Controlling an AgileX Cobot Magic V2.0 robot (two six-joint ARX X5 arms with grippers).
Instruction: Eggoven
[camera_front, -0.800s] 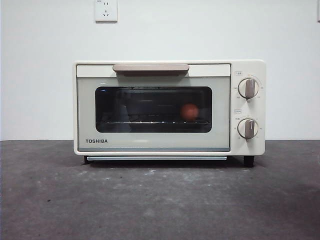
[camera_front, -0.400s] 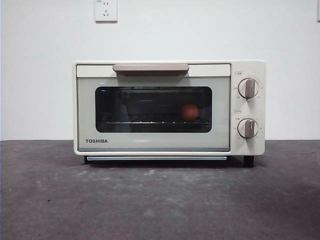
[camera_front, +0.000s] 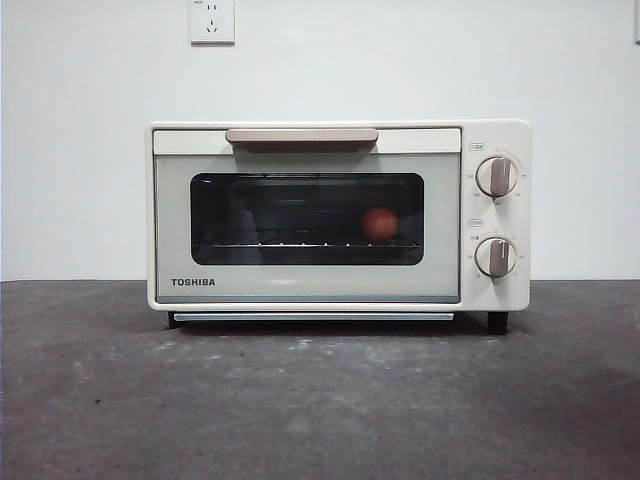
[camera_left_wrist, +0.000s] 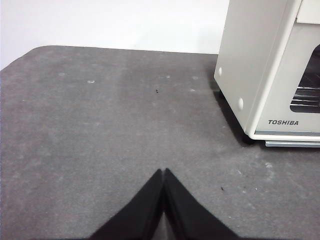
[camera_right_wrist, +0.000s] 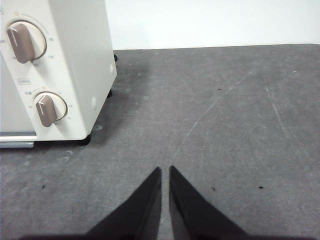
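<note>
Both grippers' fingers were pressed together on nothing, the left gripper (camera_left_wrist: 163, 172) and right gripper (camera_right_wrist: 165, 170) low over the table (camera_front: 320, 400), well apart from the oven.

Largest first: the cream TOSHIBA oven (camera_front: 338, 215) stood boxy and rigid, door closed, likely heavy enough to stay put; its handle (camera_front: 302, 136) along the door's top looked the natural place to pull; inside, behind the glass toward the knob side, the egg (camera_front: 379, 223) rested on the rack, probably light, smooth, brittle, best cradled gently across its middle.
</note>
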